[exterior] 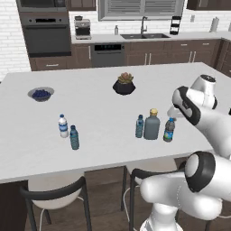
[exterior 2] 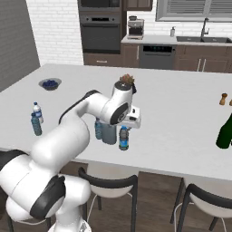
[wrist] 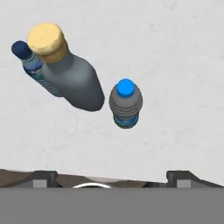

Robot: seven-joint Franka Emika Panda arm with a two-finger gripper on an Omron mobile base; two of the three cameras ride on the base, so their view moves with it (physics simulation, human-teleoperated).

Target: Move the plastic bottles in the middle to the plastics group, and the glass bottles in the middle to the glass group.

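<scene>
On the white counter (exterior: 103, 113), 3 bottles stand in a tight cluster near the front edge. The glass bottle (exterior: 152, 125) is the broadest, grey-blue and translucent with a short neck and a tan stopper. Just beside it on its left stands a slim pale blue plastic bottle (exterior: 140, 126), close enough that I cannot tell whether they touch. On its right, slightly apart, stands a small plastic bottle with a bright blue label (exterior: 168, 130) and a blue cap.

The gripper (wrist: 112, 175) hangs above this cluster, looking down; its 2 dark fingertips (wrist: 41, 177) are spread wide with nothing between them, and the blue-capped bottle sits nearest below.

Well apart to the left stand 2 more small bottles, close together: a clear blue-labelled bottle (exterior: 63, 126) and a slim teal bottle (exterior: 74, 138). Farther back lie a bowl of blueberries (exterior: 41, 94) and a dark potted plant (exterior: 124, 84). At the right end stands a dark green bottle (exterior 2: 224, 130), with a brown pepper mill (exterior 2: 223, 99) behind it. Dark-framed stools (exterior: 56, 191) are tucked under the front edge.
</scene>
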